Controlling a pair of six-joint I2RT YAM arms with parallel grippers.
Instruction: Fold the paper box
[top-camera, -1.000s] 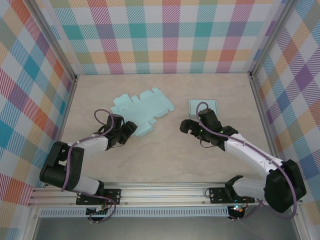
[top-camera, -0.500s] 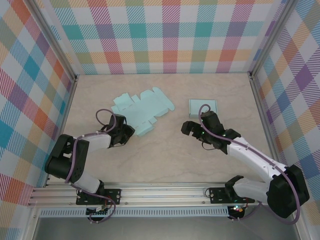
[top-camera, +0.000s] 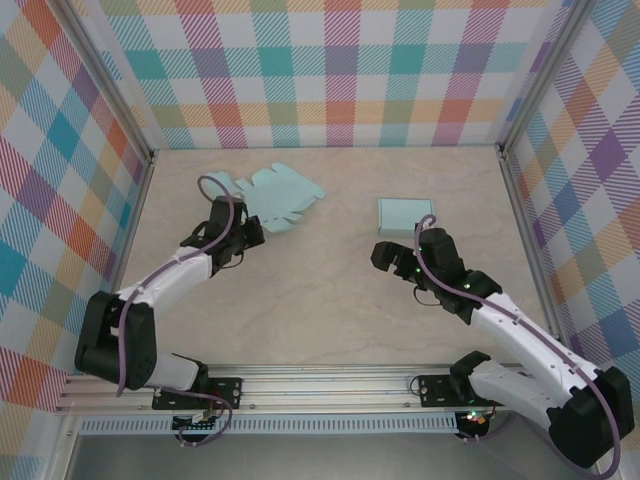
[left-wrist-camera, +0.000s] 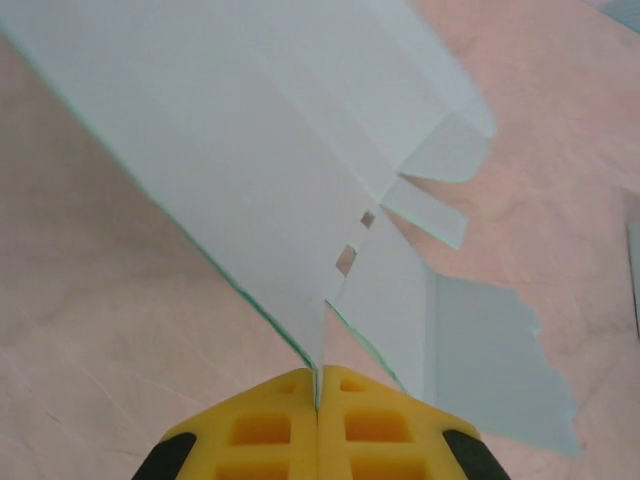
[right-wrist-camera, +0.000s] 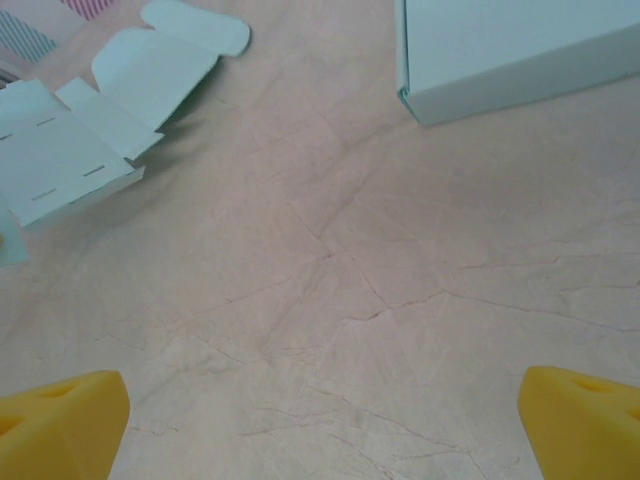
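So the left pincer (left-wrist-camera: 318, 388) is clamped tight on the flat paper box (top-camera: 278, 195), far left. The right pincer (top-camera: 386, 256) hangs spread wide, empty, near a small closed box (top-camera: 407, 214).

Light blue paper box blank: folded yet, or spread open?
Spread open: the light blue die-cut paper blank shows its flaps splayed out, one edge pinched in the shut left gripper.

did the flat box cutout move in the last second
Yes. The flat cutout has shifted toward the back wall and farther from the folded box, pinched by the left gripper.
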